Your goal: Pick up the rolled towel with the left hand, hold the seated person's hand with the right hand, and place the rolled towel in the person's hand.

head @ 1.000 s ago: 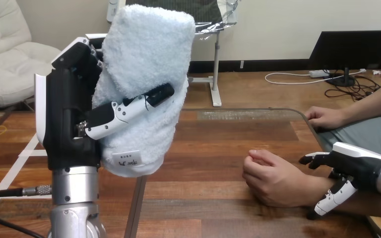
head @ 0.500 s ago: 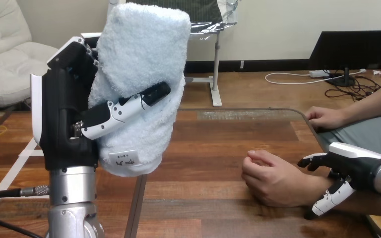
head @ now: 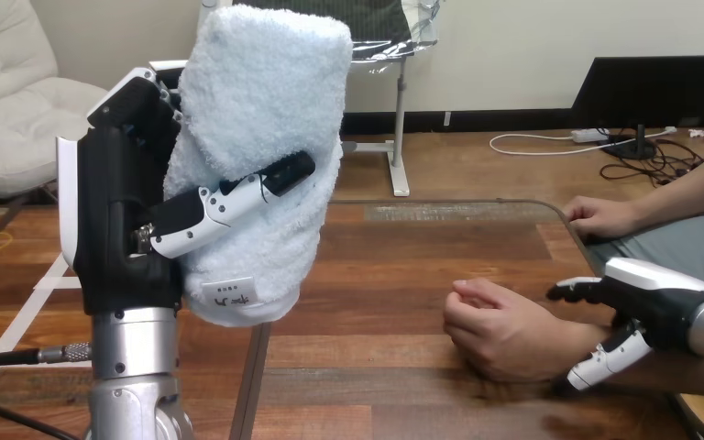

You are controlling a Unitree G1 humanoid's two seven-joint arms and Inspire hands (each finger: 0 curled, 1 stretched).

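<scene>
Blue and fluffy, the towel [head: 266,137] looks soft and light, best squeezed round its middle, where the left hand [head: 124,220] clamps it above the table [head: 403,247], with the right hand [head: 651,298] fingers apart beside the person's hand [head: 500,330].

Lab-like room with a wooden table [head: 422,266]

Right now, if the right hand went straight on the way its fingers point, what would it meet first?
Probably the person's near hand on the table: the right hand points toward the view's left, fingers open, close beside it. Depth is unclear; I cannot tell whether they touch.
</scene>
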